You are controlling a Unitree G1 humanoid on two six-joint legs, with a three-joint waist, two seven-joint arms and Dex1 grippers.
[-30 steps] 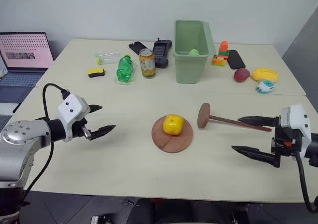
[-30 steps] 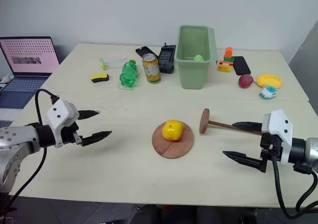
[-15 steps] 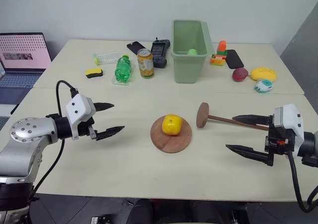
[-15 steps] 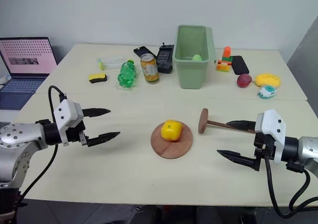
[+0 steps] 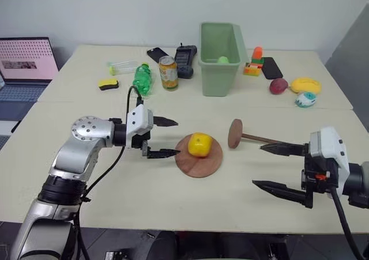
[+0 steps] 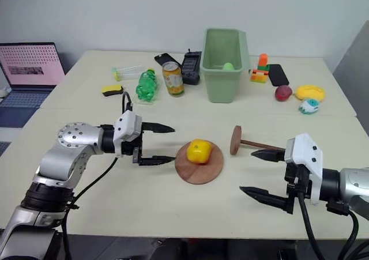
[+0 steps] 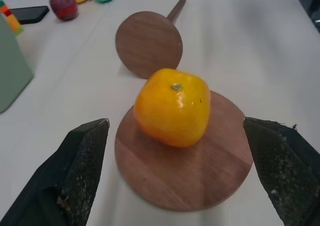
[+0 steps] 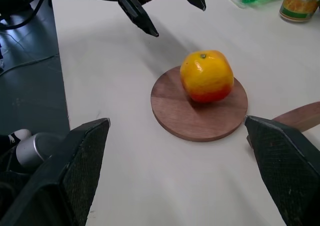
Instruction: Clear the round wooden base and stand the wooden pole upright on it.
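The round wooden base (image 5: 199, 159) lies flat at the table's middle with a yellow-orange fruit (image 5: 200, 144) sitting on it. The wooden pole (image 5: 259, 138) lies on its side to the right of the base, its disc end (image 5: 234, 134) standing on edge near the base. My left gripper (image 5: 178, 137) is open just left of the base and points at the fruit, fingers (image 7: 80, 171) either side of it but apart from it. On the right my right gripper (image 5: 257, 165) is open and empty, its upper finger well above the table, hiding the pole's far end from view.
A green bin (image 5: 220, 49), a can (image 5: 169, 72), a green bottle (image 5: 141, 80), phones and toy blocks (image 5: 254, 64) stand along the back. A red fruit (image 5: 279, 86) and a yellow object (image 5: 307, 85) lie back right. A laptop (image 5: 26, 64) sits far left.
My left gripper has swung right across the table and now sits beside the base, facing the fruit. The right gripper has drifted slightly left. Fruit, base and pole have not moved.
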